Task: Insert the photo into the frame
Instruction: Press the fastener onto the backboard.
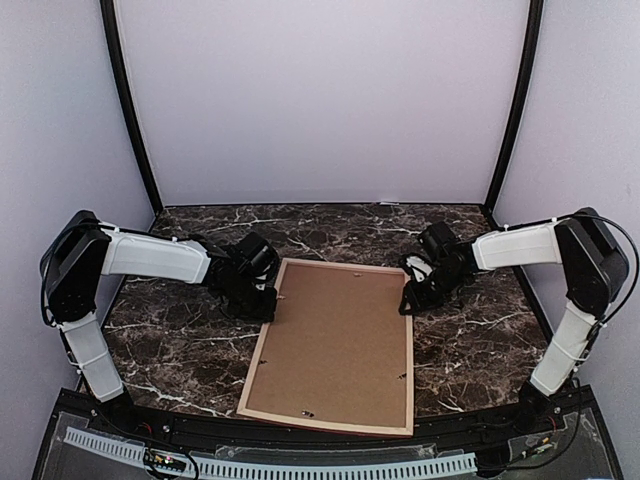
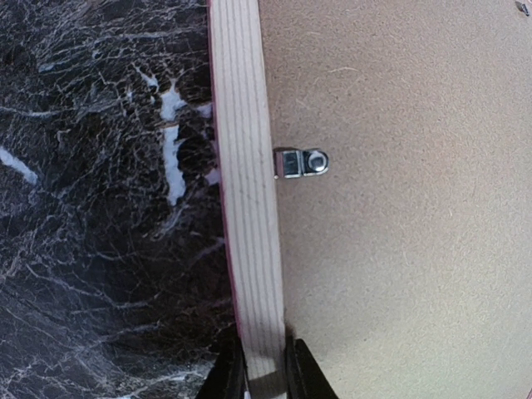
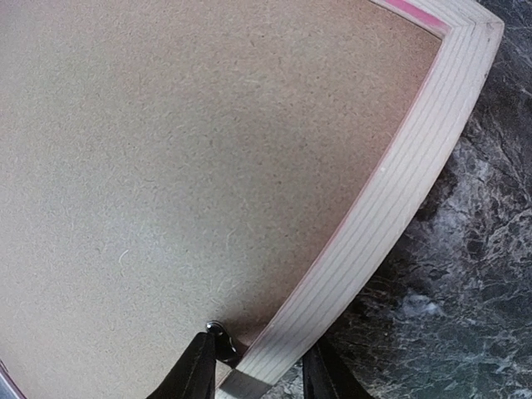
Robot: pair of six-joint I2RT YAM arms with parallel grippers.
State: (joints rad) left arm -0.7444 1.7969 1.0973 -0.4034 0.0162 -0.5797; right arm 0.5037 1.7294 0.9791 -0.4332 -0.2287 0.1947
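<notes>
Frame (image 1: 409, 350) face-down, brown backing board (image 1: 335, 345) covering opening.

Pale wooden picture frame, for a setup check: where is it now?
The frame lies back-up, centred in the top view, left gripper on its left rail, right gripper straddling its right rail.

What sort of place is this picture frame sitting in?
Probably a robot test booth, not a home: plain pale walls, black corner posts, a dark marble-patterned tabletop, and white-and-black robot arms mounted at its near edge.
</notes>
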